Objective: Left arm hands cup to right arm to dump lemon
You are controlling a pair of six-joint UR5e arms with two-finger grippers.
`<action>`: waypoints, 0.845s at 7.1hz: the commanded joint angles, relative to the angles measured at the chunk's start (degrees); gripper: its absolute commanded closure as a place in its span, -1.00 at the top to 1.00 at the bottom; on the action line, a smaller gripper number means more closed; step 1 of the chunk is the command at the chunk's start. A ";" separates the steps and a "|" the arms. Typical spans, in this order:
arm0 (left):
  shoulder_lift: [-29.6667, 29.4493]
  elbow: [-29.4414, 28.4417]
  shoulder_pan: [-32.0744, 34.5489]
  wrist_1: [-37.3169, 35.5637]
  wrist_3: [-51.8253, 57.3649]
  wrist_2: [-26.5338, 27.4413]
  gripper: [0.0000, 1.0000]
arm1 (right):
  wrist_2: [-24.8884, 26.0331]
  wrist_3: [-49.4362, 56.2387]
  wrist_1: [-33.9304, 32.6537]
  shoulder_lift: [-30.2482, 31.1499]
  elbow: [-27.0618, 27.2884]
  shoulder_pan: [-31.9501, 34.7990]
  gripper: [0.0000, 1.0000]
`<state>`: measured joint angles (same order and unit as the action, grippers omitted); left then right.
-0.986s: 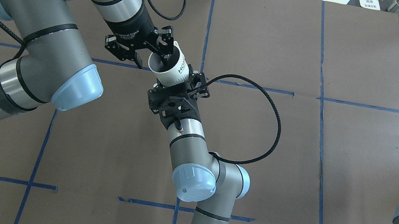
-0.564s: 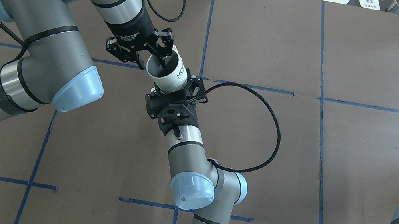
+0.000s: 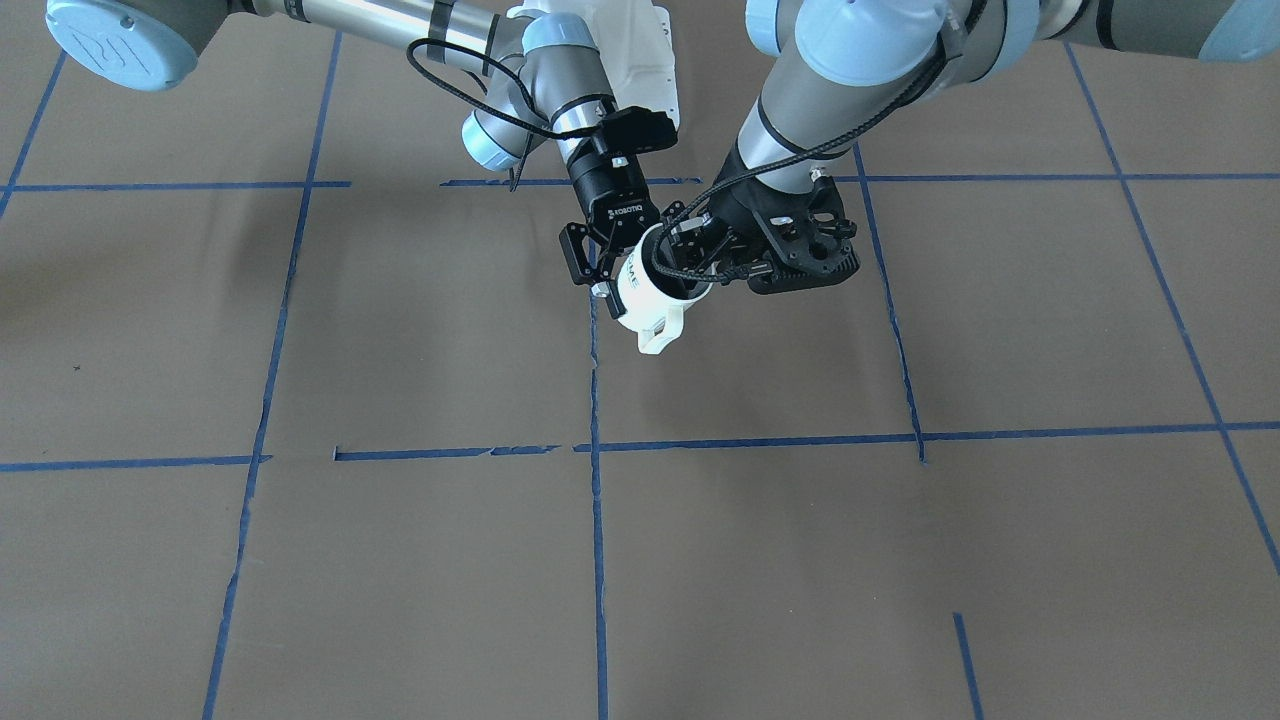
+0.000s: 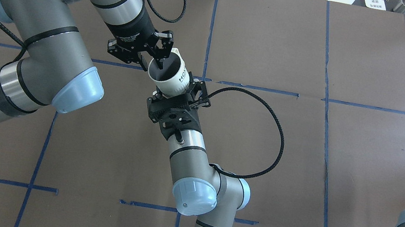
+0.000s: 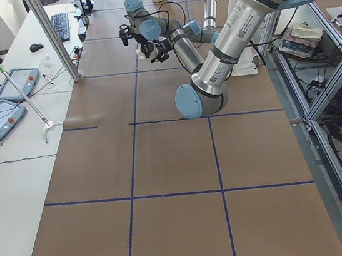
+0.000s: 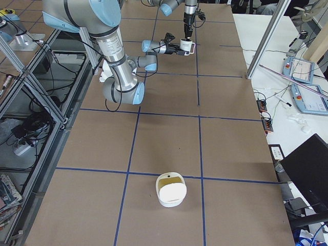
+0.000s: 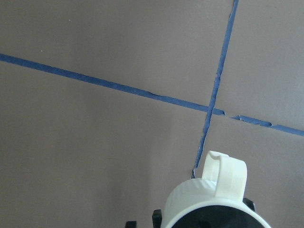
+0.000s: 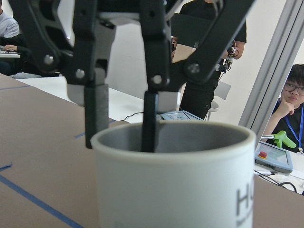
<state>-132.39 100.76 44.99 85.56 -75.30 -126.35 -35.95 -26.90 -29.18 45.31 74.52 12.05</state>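
The white cup (image 4: 175, 79) hangs tilted above the table between both grippers, its handle (image 3: 662, 335) pointing away from the robot. My right gripper (image 4: 177, 88) is shut around the cup's body from the near side. My left gripper (image 4: 152, 63) straddles the rim, with one finger (image 8: 149, 118) inside the mouth and one (image 8: 96, 109) outside. A clear gap shows between these fingers and the wall, so the left gripper is open. The cup also shows in the left wrist view (image 7: 209, 202). Its inside is dark, and the lemon is hidden.
The table (image 4: 364, 157) is covered in brown paper with a blue tape grid. A white tub (image 6: 170, 190) with a yellowish inside stands at the table's end on my right. Operators and tablets are at a side table (image 6: 302, 66) beyond the far edge.
The cup and the right gripper have shifted slightly toward the robot. The cup's mouth has turned more toward the overhead camera.
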 commanded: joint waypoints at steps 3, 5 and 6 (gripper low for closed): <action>0.11 -0.04 -0.08 1.46 0.33 0.05 -1.00 | -0.08 0.00 0.00 -0.14 0.10 -0.01 1.00; 0.90 -0.21 -0.08 1.46 0.42 0.14 -1.00 | -0.08 0.00 0.00 -0.05 0.28 0.08 1.00; 0.99 -0.65 0.27 1.46 0.51 0.23 -1.00 | -0.08 0.00 0.00 0.04 0.37 0.08 1.00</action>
<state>-131.59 100.49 45.01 87.01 -74.87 -126.22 -36.04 -26.89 -29.18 45.28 74.78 12.10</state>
